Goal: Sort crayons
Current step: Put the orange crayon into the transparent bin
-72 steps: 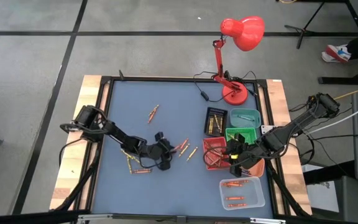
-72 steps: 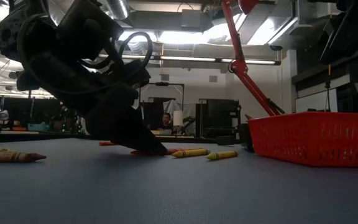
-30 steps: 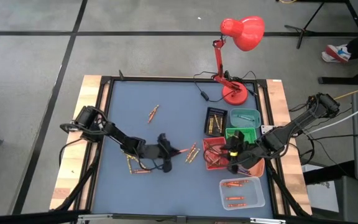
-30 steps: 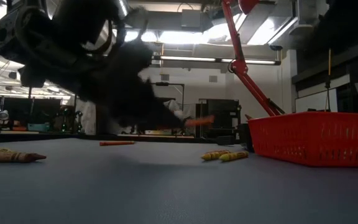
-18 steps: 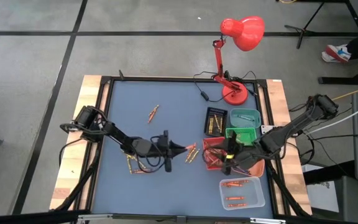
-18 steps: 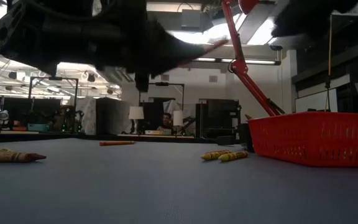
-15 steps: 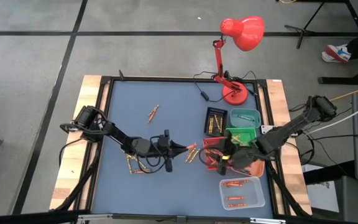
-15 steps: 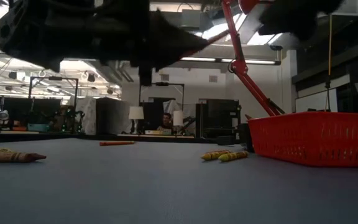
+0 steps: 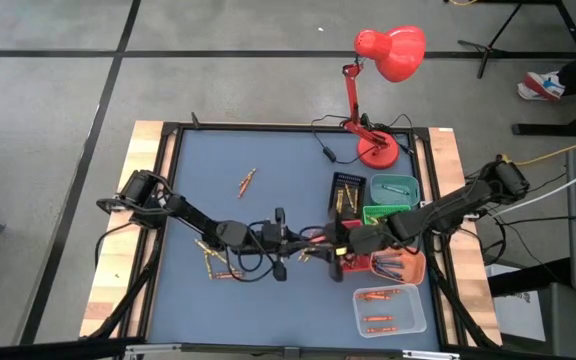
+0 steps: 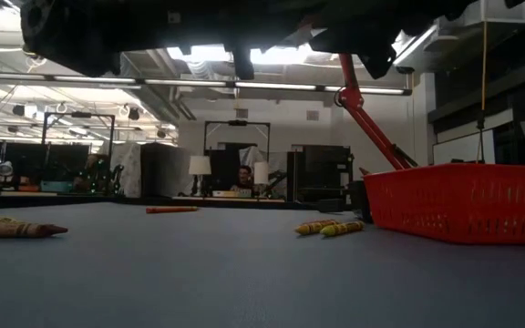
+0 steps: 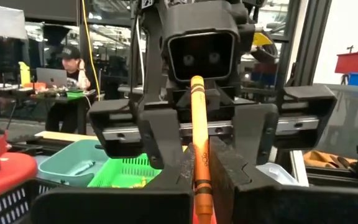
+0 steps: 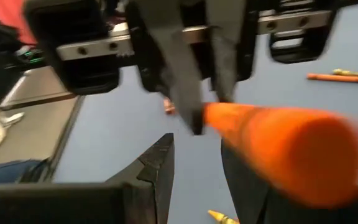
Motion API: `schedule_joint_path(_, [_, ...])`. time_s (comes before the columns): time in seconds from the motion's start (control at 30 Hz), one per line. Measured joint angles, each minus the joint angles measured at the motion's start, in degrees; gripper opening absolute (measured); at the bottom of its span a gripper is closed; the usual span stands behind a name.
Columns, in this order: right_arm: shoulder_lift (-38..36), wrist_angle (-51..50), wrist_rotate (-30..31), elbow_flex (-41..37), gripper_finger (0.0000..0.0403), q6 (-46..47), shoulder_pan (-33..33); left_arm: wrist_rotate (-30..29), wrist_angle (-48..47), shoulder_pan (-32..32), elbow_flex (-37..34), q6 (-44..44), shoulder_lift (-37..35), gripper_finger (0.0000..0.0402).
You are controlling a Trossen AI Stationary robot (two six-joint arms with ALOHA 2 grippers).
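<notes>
My left gripper [image 9: 301, 240] hangs over the table's middle, shut on an orange crayon [image 9: 316, 238] that points toward the table's right. My right gripper [image 9: 335, 244] faces it from the right, open. In the left wrist view, the crayon's free end [image 11: 196, 84] lies between the right gripper's spread fingers [image 11: 157, 140]. In the right wrist view, the crayon [image 12: 278, 146] crosses one of my right gripper's [image 12: 197, 171] own fingers. Loose crayons [image 9: 217, 266] lie flat on the blue mat [image 9: 218, 215], and two yellow ones [image 10: 331, 228] show in the low view. My left gripper pinches the orange crayon near one end [image 11: 199, 177] between its two fingers. The fingers come level from the table's left, and the crayon runs forward in line with them. It is lifted clear of the mat, about level. My right gripper: I cannot tell whether a finger touches the crayon's free end.
Small trays stand at the right: black [image 9: 346, 192], teal [image 9: 400, 180], green [image 9: 392, 213], red [image 9: 366, 266], orange [image 9: 414, 268] and a clear one [image 9: 390, 310] holding crayons. A red desk lamp [image 9: 376, 152] stands at the back right. Two more crayons [image 9: 246, 182] lie far left of centre.
My left gripper has risen and moved toward the table's right, tipping from pointing down to about level, and the crayon has swung level with it. My right gripper has come from above the trays toward the left gripper, until the two face each other closely.
</notes>
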Motion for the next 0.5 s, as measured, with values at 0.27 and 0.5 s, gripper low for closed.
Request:
schedule_joint_path(0.27, [0.0, -0.4, -3.2, 0.0, 0.0131, -0.2, 0.1, -0.2, -3.2, -1.2, 0.0, -0.5, 0.0, 0.0009])
schedule_joint_path(0.5, [0.0, -0.5, -3.3, 0.0, 0.0131, -1.3, 0.2, -4.2, -7.1, -4.2, -0.1, -0.5, 0.0, 0.0009])
